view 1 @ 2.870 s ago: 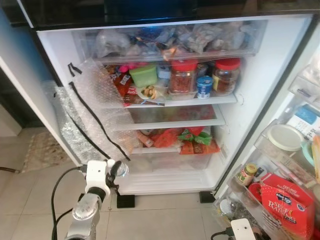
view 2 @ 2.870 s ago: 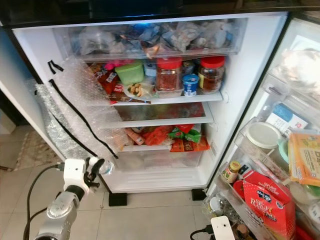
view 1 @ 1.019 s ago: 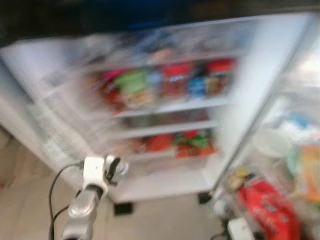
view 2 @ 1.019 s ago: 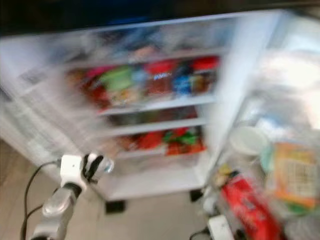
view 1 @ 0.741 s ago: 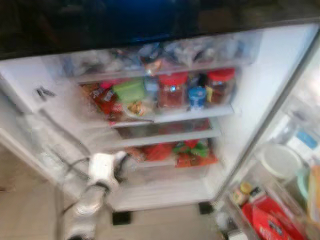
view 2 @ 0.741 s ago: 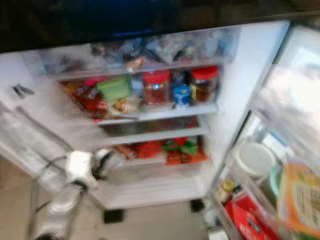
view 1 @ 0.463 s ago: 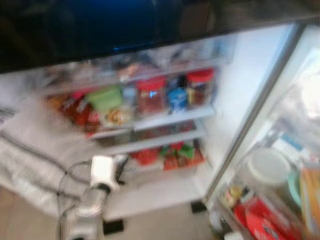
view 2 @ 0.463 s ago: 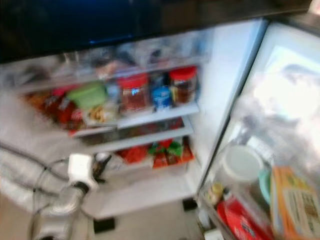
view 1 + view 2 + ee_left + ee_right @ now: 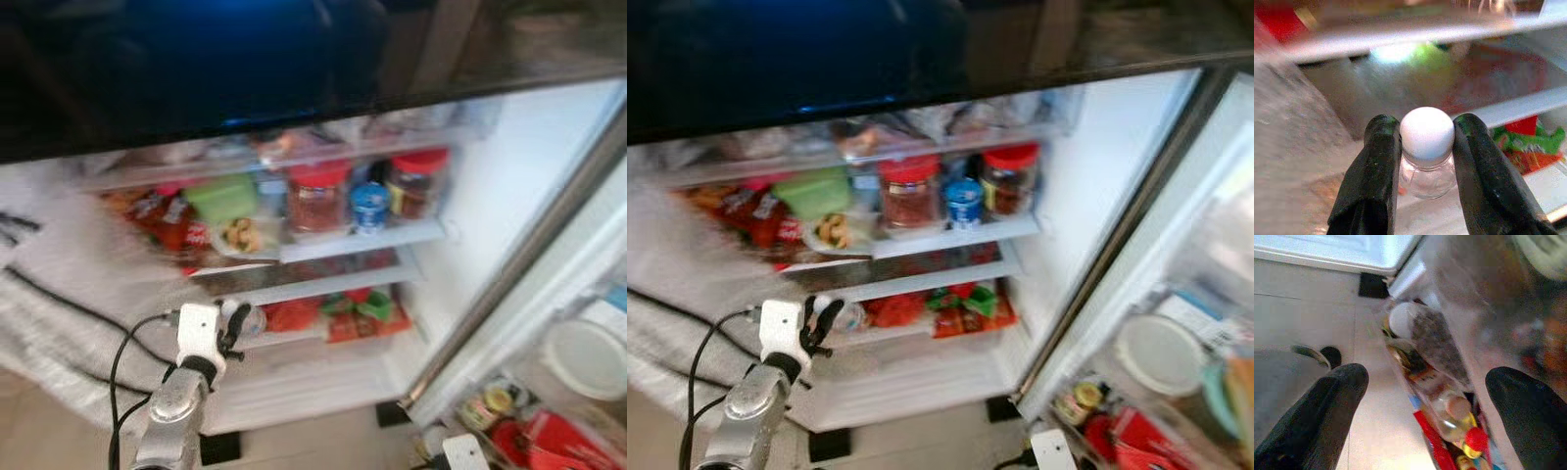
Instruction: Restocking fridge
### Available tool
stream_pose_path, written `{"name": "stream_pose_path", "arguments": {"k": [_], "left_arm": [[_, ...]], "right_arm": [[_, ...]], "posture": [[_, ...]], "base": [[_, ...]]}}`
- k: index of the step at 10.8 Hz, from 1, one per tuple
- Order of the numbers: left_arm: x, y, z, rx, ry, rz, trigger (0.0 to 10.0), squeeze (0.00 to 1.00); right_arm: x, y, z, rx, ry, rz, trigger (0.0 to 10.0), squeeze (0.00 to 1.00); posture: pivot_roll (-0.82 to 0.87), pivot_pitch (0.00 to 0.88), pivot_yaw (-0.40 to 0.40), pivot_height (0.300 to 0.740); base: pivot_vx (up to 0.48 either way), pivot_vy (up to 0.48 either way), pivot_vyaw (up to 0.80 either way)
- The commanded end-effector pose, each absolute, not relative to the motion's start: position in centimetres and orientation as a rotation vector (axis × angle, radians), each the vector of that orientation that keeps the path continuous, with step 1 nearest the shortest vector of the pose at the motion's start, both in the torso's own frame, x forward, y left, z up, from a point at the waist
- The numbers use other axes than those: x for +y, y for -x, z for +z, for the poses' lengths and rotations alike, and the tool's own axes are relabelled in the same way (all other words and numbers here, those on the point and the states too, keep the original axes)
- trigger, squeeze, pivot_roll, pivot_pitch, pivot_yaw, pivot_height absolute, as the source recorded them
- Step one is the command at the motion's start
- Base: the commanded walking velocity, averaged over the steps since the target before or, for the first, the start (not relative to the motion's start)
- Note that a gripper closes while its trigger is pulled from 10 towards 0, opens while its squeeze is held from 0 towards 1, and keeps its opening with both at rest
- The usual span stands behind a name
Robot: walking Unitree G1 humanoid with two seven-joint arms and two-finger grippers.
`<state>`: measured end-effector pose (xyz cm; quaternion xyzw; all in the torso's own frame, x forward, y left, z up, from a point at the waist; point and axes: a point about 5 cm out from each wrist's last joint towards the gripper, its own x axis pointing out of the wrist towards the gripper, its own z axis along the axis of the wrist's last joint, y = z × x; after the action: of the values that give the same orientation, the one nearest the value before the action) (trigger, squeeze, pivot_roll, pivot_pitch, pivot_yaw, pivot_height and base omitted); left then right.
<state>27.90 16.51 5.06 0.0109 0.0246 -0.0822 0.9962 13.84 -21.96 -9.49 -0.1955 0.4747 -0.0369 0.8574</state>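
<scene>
White shelves of an open fridge (image 9: 460, 196) stand before us, stocked with two red-lidded jars (image 9: 316, 196), a blue-capped tub (image 9: 369, 207) and a green container (image 9: 221, 195) on one shelf, and red and green packets (image 9: 358, 311) on a lower one. Our left gripper (image 9: 1422, 147) is raised in front of the lower shelves, its fingers (image 9: 1374, 171) clamped on the neck of a small clear bottle with a white cap (image 9: 1426, 131). Our right gripper (image 9: 1425, 396) hangs low with its fingers spread wide, above the crowded door rack (image 9: 1449, 382) of bottles and jars.
</scene>
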Motion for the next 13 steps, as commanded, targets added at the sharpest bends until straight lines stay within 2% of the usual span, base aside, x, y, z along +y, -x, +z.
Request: {"name": "stream_pose_path", "arguments": {"k": [1, 3, 6, 13], "left_arm": [[16.7, -27.8, 5.6, 0.011, -0.052, -0.157, 10.0, 0.0], [16.8, -28.0, 6.7, -0.053, -0.111, -0.138, 10.0, 0.0], [16.6, -28.1, 6.6, -0.056, -0.148, -0.144, 10.0, 0.0], [16.6, -28.6, 6.9, -0.067, -0.17, -0.15, 10.0, 0.0]], "right_arm": [[-21.8, -13.1, -9.8, 1.021, 0.385, -0.08, 10.0, 0.0], [-21.2, -13.2, -9.9, 1.011, 0.316, -0.063, 10.0, 0.0], [-20.3, -13.3, -10.0, 1.011, 0.274, -0.025, 10.0, 0.0], [-20.7, -13.3, -9.9, 1.014, 0.291, -0.023, 10.0, 0.0]], "posture": [[-0.1, 0.075, 0.027, 0.74], [-0.1, 0.075, 0.026, 0.74], [-0.1, 0.076, 0.026, 0.74], [-0.11, 0.081, 0.025, 0.74]], "base": [[0.0, 0.0, 0.0], [0.0, 0.0, 0.0], [0.0, 0.0, 0.0], [0.0, 0.0, 0.0]]}}
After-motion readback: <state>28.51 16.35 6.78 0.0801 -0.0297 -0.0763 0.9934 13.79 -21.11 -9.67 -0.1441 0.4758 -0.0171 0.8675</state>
